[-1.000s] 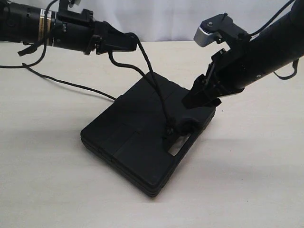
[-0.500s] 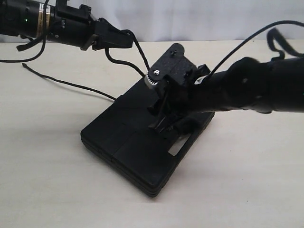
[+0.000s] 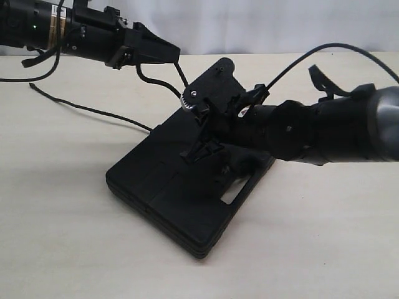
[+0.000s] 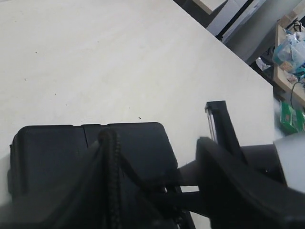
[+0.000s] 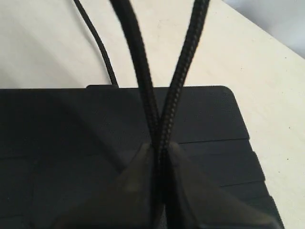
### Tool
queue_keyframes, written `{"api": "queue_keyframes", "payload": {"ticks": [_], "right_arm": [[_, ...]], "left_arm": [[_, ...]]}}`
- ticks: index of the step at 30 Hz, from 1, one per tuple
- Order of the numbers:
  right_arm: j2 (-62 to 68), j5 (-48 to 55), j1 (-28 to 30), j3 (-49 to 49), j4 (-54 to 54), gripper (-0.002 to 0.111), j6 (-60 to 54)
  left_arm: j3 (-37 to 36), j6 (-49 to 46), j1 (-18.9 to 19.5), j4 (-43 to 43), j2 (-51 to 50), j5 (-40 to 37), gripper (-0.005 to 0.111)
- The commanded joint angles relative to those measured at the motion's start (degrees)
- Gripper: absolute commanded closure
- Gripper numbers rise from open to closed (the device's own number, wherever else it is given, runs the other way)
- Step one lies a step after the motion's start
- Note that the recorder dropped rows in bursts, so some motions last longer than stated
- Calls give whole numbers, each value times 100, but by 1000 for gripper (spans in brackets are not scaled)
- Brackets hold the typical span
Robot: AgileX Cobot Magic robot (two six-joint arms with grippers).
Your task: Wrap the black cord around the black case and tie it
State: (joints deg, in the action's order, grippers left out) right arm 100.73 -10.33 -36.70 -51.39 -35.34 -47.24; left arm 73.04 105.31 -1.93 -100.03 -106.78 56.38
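The black case (image 3: 168, 193) lies flat on the table, its handle slot (image 3: 234, 194) toward the near right. My left gripper (image 3: 173, 52) hangs above the case's far end, part open at the black cord (image 3: 157, 81), which drops from it toward the case. My right gripper (image 3: 198, 149) reaches across low over the case's middle. In the right wrist view two cord strands (image 5: 143, 81) meet in a V between its shut fingertips (image 5: 160, 148), over the case (image 5: 62, 129). The left wrist view shows the cord (image 4: 112, 162) running along that gripper (image 4: 110, 139), with the case (image 4: 52, 148) below.
A loose tail of the cord (image 3: 87, 109) trails over the pale tabletop (image 3: 312, 237) to the far left. The right forearm (image 3: 324, 131) lies across the case's right end, its cable (image 3: 336, 47) arching above. Shelving (image 4: 290, 57) stands beyond the table edge.
My right arm has swung left and lowered across the case, its gripper moving from the handle end to the case's middle. The left gripper has stayed almost in place with the cord.
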Motion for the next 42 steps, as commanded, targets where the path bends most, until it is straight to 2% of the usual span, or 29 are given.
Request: {"api": "queue_keyframes", "payload": {"ticks": [1,6,13,16,19,23,28,30,31,32,33,34,35,37,38,39,40,42], "right_arm": [[-74,-46,5,12,4,104,-22],[-321,-13,5,12,4,104,-22],[-455,80,5,12,4,104,15],[-455,190,5,12,4,104,15],[-455,217,5,12,4,104,15],[-455,217,5,12,4,104,15],[-455,202,5,12,4,104,-8],[-455,202,5,12,4,104,-8],[-455,202,5,12,4,104,-8],[-455,202,5,12,4,104,-8],[-455,202,5,12,4,104,-8],[-455,191,5,12,19,104,-8],[-455,147,5,12,19,104,-8],[-455,106,5,12,19,104,-8],[-455,121,5,12,19,104,-8],[-455,145,5,12,19,104,-8],[-455,207,5,12,19,104,-8],[-455,405,5,12,19,104,-8]], "left_arm": [[107,-6,133,8,21,-33,55],[107,-6,582,8,189,-21,55],[90,124,1548,8,459,-88,56],[-57,637,1899,8,435,-621,56],[-343,735,2004,8,432,-1375,56],[-509,417,1851,8,432,-2347,56],[-303,190,1430,8,432,-3275,56],[-130,-636,1047,8,432,-3893,56],[-85,-1697,690,8,432,-4692,56],[-85,-2111,472,8,432,-5391,56],[-100,-2763,-1,8,391,-7472,56],[-42,-2952,-170,107,334,-8336,56],[254,-4320,-380,1039,117,-9415,59],[979,-7859,-258,5124,-238,-9511,73],[1424,-9187,-52,7203,-477,-9865,79],[1717,-10157,123,8916,-669,-10281,80],[1866,-10805,331,10213,-902,-10571,80],[1879,-10852,514,10836,-1228,-10651,80]]}}
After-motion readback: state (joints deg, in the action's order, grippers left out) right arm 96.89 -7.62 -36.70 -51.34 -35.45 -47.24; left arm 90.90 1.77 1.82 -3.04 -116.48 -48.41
